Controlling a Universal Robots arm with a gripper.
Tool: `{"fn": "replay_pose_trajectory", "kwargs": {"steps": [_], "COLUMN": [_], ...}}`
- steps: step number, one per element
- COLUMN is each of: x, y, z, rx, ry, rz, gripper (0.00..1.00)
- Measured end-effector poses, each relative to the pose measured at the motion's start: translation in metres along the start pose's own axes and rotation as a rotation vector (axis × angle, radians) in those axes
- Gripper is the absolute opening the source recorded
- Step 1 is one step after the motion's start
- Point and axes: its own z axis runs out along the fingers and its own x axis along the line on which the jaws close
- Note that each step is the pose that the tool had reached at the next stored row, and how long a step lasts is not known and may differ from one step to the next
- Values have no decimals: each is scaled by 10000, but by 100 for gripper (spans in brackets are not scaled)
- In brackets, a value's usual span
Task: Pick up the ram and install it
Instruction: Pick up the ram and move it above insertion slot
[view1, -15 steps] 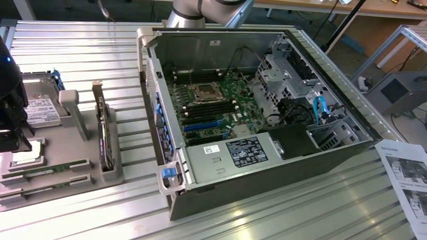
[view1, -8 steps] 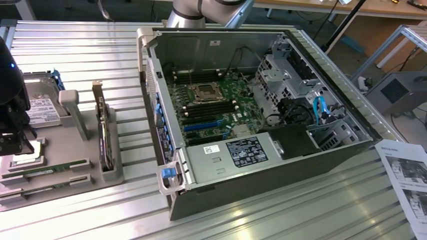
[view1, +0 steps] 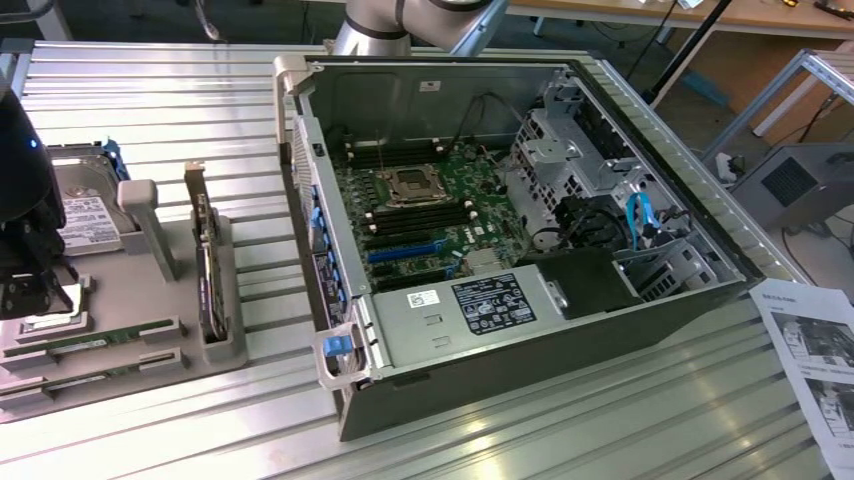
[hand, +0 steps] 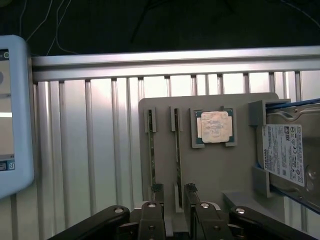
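The ram (hand: 177, 155) is a thin green stick lying edge-up in a groove of the grey holder tray (hand: 225, 170), beside the square silver processor chip (hand: 214, 126). My gripper (hand: 174, 190) hangs just above the stick's near end, open, with one fingertip on each side and a gap to both. A second identical stick (hand: 152, 155) lies in the neighbouring groove, outside the fingers. In the exterior view my gripper (view1: 30, 295) is the black mass at the left edge, over the tray, where the ram (view1: 100, 337) and the other stick (view1: 94, 365) lie. The motherboard's black slots (view1: 416, 218) sit inside the open computer case (view1: 534, 330).
A hard drive (hand: 287, 155) stands in the tray (view1: 160, 380) past the processor chip, and an upright card (view1: 207, 270) stands in another holder. A white-and-blue device (hand: 15, 110) lies on the ribbed metal table (view1: 174, 110). A printed sheet (view1: 814, 370) lies at the exterior view's right.
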Motion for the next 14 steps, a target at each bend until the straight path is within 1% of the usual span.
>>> {"fn": "replay_pose_trajectory", "kwargs": {"steps": [14], "x": [2], "y": [-6], "z": [137], "rx": [0], "ry": [0], "rz": [-7], "gripper": [30]}}
